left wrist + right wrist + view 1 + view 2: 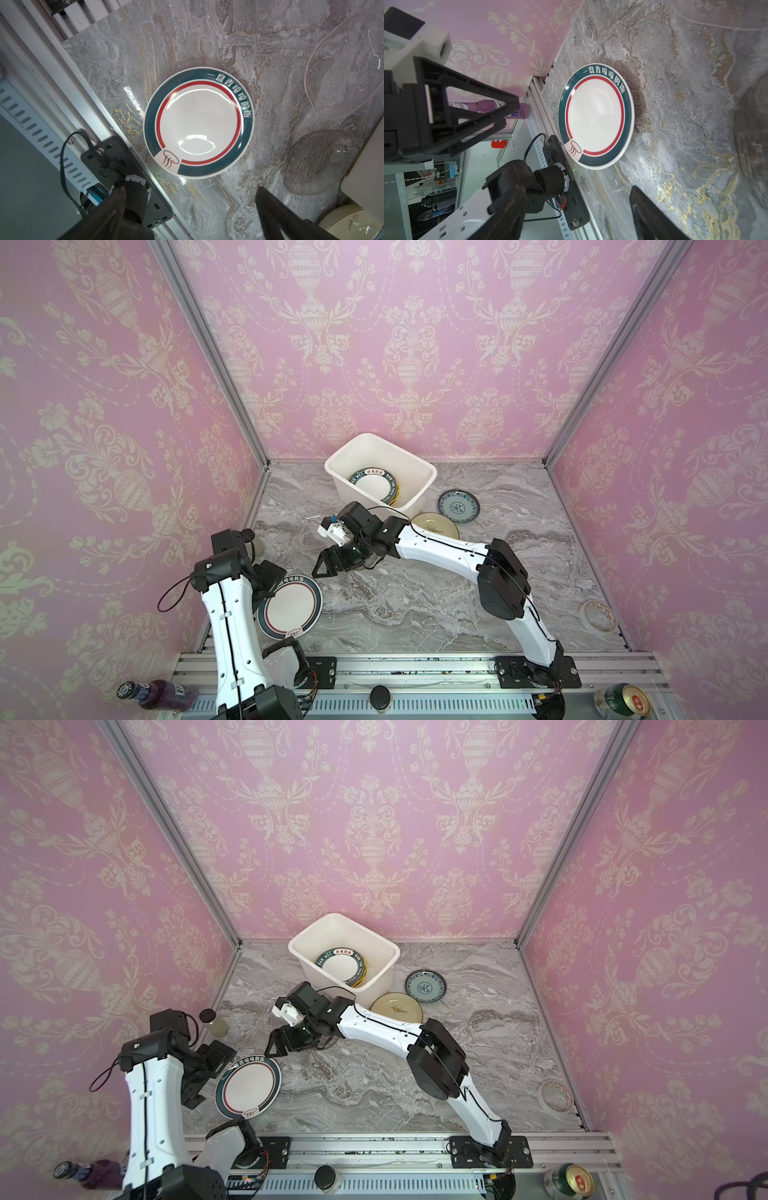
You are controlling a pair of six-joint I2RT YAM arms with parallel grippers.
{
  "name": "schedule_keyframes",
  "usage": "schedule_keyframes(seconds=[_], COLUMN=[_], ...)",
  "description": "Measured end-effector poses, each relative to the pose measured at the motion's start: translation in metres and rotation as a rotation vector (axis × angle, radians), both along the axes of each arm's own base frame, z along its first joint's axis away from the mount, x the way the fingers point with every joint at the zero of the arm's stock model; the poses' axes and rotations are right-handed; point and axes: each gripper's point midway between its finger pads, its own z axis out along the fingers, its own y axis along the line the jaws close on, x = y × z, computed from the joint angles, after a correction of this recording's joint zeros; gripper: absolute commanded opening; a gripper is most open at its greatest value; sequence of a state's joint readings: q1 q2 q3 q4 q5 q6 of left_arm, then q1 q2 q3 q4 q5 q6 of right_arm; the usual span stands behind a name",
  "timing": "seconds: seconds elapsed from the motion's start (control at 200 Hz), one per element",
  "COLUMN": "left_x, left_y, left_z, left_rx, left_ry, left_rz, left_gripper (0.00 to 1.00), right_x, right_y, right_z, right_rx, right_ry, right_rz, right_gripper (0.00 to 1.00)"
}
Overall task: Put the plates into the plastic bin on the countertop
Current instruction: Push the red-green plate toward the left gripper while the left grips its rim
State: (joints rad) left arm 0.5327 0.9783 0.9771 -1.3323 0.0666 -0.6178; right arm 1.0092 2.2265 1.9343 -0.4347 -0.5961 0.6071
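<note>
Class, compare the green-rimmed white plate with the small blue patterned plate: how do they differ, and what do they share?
The green-rimmed plate looks larger than the blue patterned plate. The green-rimmed plate's centre is plain white inside a red ring; the blue plate's is patterned. Both are round and lie on the countertop, outside the bin.
</note>
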Motion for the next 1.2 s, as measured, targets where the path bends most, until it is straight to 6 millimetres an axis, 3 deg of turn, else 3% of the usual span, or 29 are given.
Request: schedule_keyframes(seconds=[0.115,0.245,0.38,0.53,0.67,1.071,1.201], left_x=[-0.002,0.005,0.023,0.024,0.029,0.01,0.006], left_y=[0.014,0.022,0.025,0.026,0.032,0.051,0.048], left_z=[-0.019,-0.026,-0.04,-0.062,-0.065,-0.077,-0.09], left_rx=[-0.046,-0.078,-0.118,-0.128,-0.1,-0.009,-0.017], left_ry=[0.008,-0.032,-0.087,-0.096,-0.116,0.006,0.017], left_rz=[0.059,0.129,0.203,0.248,0.233,0.273,0.285], left_gripper=[0.99,0.99,0.99,0.99,0.99,0.99,0.99], right_x=[-0.002,-0.001,0.002,0.005,0.006,0.004,0.001], right_y=[0.015,0.024,0.025,0.03,0.028,0.034,0.034], right_z=[-0.025,-0.043,-0.051,-0.054,-0.063,-0.092,-0.095], right_rx=[-0.023,-0.047,-0.069,-0.074,-0.093,-0.124,-0.127], right_ry=[0.052,0.093,0.117,0.126,0.134,0.192,0.208], right_rz=[-0.005,-0.022,-0.048,-0.063,-0.069,-0.063,-0.056], right_gripper=[0.8,0.8,0.81,0.82,0.82,0.82,0.82])
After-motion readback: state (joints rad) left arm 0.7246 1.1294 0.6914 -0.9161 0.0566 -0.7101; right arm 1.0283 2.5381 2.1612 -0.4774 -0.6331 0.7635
